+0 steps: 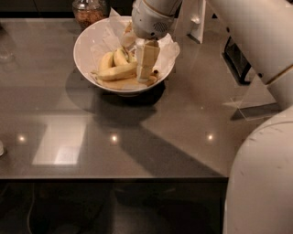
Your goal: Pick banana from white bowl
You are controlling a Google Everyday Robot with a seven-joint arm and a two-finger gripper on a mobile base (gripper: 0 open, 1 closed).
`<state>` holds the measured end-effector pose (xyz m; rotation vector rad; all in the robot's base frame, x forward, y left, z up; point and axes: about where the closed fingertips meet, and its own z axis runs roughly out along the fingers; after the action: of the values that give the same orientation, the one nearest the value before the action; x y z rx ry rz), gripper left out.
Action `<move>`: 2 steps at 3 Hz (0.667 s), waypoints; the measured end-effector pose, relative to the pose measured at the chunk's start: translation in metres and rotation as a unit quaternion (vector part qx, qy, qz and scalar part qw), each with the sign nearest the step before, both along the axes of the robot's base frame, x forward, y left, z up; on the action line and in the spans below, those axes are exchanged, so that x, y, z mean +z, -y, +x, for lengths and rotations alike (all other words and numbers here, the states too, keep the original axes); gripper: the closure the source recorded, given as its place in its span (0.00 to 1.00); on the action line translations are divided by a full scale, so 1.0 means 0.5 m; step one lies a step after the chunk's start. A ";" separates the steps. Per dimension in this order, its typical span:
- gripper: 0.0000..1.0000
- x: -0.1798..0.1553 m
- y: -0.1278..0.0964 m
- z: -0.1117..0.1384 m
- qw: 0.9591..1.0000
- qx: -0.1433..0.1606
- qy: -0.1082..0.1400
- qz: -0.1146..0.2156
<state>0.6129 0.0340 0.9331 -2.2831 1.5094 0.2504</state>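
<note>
Camera view looks down on a glossy grey-brown surface (pixel 137 137) with the white bowl (pixel 81 45) standing close to its far edge, somewhat left of the middle of that edge. Crumpled white paper (pixel 167 46) lines the bowl and sticks up over its right and far rim. Just behind the bowl, at the far edge, stands a glass jar (pixel 89 12) of brown grains.

The banana (pixel 114 72) lies inside the bowl, roughly crosswise, its length running from the left wall toward the right with a gentle curve. Two shorter bananas (pixel 112 58) sit just behind it, leaning toward the far wall, and a paler, thinner banana (pixel 122 84) lies just in front of it by the near rim.

The gripper (pixel 143 77) reaches down into the right half of the bowl from the white arm (pixel 256 32) that enters from the far right corner. Its tip sits right at the right-hand end of the banana, touching or nearly touching it; that end is hidden behind the gripper. Whether the gripper is released or clenched on the fruit cannot be told from this angle. The banana rests low among the others, not raised above the rim.

The robot's body (pixel 263 183), rounded and white, fills the near right corner of the view, beyond the surface's near edge.
</note>
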 end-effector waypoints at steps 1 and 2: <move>0.24 -0.012 -0.006 0.016 1.000 -0.003 -0.005 -0.001; 0.29 -0.029 -0.007 0.026 1.000 -0.006 -0.012 -0.006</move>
<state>0.6260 0.0377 0.9186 -2.2860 1.5405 0.2666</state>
